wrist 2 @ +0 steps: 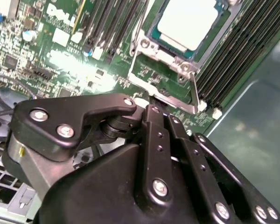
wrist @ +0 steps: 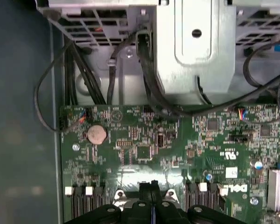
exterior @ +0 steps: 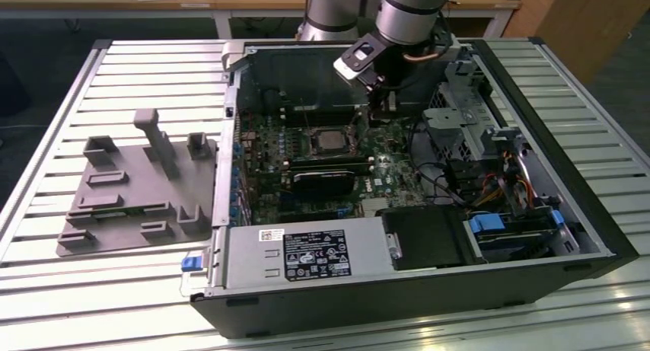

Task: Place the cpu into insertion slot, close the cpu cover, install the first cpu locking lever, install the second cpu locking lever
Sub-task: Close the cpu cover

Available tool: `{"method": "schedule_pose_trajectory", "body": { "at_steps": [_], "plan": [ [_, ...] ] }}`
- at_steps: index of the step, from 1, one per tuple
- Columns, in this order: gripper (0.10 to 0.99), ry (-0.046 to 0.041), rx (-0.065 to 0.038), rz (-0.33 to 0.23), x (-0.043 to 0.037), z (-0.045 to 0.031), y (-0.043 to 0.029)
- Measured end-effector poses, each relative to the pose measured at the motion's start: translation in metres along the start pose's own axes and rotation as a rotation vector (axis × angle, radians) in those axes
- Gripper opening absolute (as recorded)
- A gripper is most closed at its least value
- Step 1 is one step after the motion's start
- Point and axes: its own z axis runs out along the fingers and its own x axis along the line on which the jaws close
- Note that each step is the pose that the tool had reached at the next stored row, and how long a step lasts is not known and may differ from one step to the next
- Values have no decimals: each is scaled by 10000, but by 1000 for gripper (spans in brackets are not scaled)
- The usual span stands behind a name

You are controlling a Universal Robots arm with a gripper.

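Pale silvery cpu [wrist 2: 189, 21], square, flat

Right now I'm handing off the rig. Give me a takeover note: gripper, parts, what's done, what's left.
Gripper: shut, low over the motherboard at the socket's edge; I can't tell whether it touches anything.
cpu: seated in the insertion slot.
cpu cover: looks to be down around the cpu.
Done: placement, and apparently the cover.
Left: both locking levers. One lever lies along the socket's side; I can't tell whether it is latched.
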Motion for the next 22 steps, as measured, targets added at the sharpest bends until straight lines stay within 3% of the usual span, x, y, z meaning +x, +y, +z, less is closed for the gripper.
{"method": "schedule_pose_trajectory", "body": {
  "at_steps": [7, 17, 19, 22],
  "plan": [
    [102, 8, -313, 1, -6, 14, -197],
    [102, 20, -684, 2, -11, 28, -387],
    [102, 24, -862, 2, -13, 31, -430],
    [102, 37, -1260, 3, -15, 40, -504]
  ]
}}
